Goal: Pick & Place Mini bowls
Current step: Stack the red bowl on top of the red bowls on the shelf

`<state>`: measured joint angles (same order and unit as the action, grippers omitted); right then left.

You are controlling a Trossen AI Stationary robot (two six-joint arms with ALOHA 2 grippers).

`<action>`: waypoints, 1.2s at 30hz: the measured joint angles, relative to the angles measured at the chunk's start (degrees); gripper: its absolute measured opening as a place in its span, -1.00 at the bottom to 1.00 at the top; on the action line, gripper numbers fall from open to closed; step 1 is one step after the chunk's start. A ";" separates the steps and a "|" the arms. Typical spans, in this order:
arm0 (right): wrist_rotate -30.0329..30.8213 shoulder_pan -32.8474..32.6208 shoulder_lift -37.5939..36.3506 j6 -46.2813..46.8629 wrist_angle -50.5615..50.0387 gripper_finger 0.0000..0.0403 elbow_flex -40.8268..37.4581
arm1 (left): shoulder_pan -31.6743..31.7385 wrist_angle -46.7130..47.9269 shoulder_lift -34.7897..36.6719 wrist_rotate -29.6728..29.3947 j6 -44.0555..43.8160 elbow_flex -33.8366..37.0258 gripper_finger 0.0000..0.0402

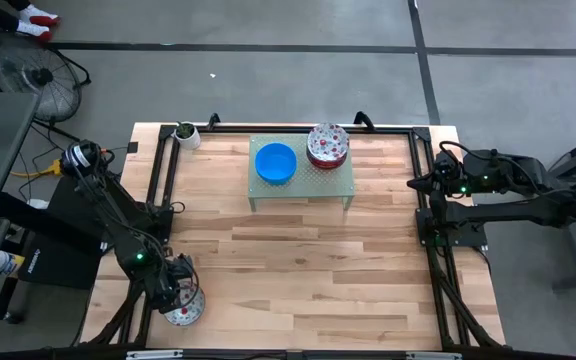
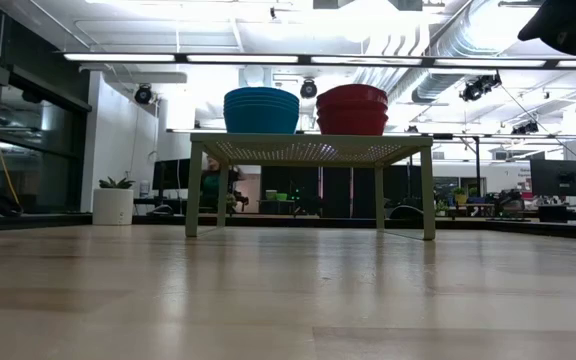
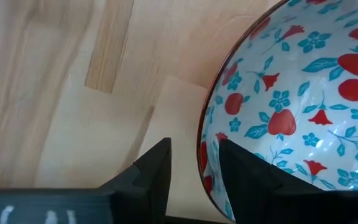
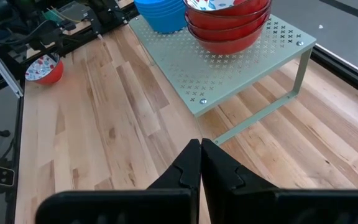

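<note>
A white mini bowl with red and blue flowers inside and a red outside (image 3: 291, 112) sits on the table near its near-left corner (image 1: 184, 306), also seen in the right wrist view (image 4: 42, 68). My left gripper (image 3: 194, 165) is open over it. One finger stands inside the bowl and the other outside, with bare wood showing between the outer finger and the rim. A stack of blue mini bowls (image 1: 275, 163) and a stack of floral mini bowls (image 1: 328, 146) rest on a green perforated stand (image 1: 338, 185). My right gripper (image 4: 199, 155) is shut and waits at the table's right edge (image 1: 438, 185).
A small white pot with a green plant (image 1: 186, 133) stands at the far-left corner. Black frame rails (image 1: 163, 180) run along the left, right and far table edges. Bare wood (image 1: 308, 270) stretches between the stand and the near edge.
</note>
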<state>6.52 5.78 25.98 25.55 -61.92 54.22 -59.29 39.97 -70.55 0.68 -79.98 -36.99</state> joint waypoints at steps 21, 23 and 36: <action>1.64 0.01 0.00 -1.65 -0.06 -1.00 -0.01 | 8.04 -6.72 -0.13 -13.80 -8.81 0.07 -0.98; 2.52 0.01 -0.07 -0.61 0.05 -1.00 -0.71 | 11.19 -8.65 -0.13 -16.39 -8.71 0.07 -0.98; -7.30 -2.46 -0.02 10.46 21.51 -1.00 -18.80 | 30.44 -20.54 -7.37 -22.64 17.72 -8.97 -0.98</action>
<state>-0.77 3.32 25.96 36.00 -40.40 35.41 -28.85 19.43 -77.92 -21.96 -62.26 -45.96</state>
